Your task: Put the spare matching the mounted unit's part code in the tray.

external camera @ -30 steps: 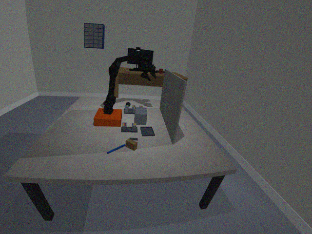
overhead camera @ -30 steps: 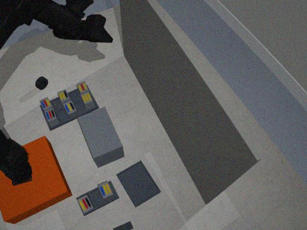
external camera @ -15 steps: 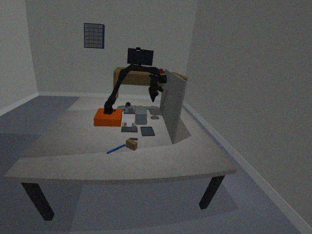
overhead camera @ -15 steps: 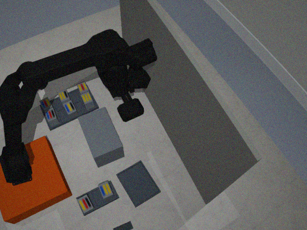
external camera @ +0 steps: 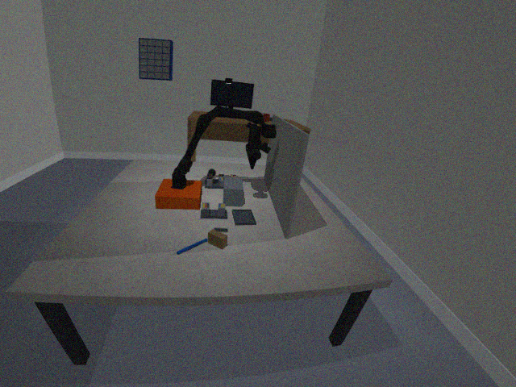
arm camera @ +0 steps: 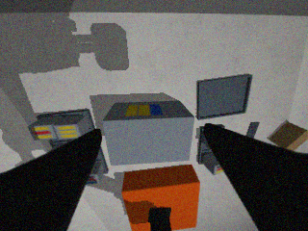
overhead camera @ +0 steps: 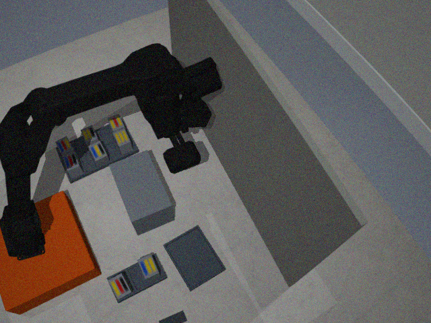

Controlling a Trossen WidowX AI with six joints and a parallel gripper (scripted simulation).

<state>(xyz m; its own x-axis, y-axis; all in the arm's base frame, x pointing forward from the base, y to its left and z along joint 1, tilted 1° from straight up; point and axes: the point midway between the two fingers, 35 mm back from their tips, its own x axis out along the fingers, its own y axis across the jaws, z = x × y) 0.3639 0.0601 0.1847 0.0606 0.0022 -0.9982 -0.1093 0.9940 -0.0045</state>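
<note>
The mounted unit is a grey block [overhead camera: 144, 188] [external camera: 233, 193] [arm camera: 149, 144]. The wrist view shows its back with a code [arm camera: 143, 110] of yellow, yellow, blue stripes, left to right. My gripper [external camera: 251, 165] [arm camera: 153, 130] is open and empty, high beside the unit on the panel side. A small rack [overhead camera: 135, 276] [external camera: 214, 214] holds a blue-yellow-yellow spare [overhead camera: 149, 266] and a yellow-red-black spare [overhead camera: 119, 285]. A larger rack [overhead camera: 105, 138] holds several spares, including a blue-yellow-black one [overhead camera: 97, 151] and an all-yellow one [overhead camera: 121, 137] [arm camera: 67, 132]. The dark square tray [overhead camera: 194, 258] [external camera: 243, 217] [arm camera: 223, 96] is empty.
A tall grey panel [overhead camera: 271, 156] [external camera: 287, 160] stands close beside my arm. The arm's base is on an orange box [overhead camera: 69, 239] [external camera: 178, 201] [arm camera: 161, 202]. A wooden block [external camera: 217, 239], a blue rod [external camera: 191, 246] and a dark strip [overhead camera: 172, 317] [arm camera: 252, 129] lie beyond the tray.
</note>
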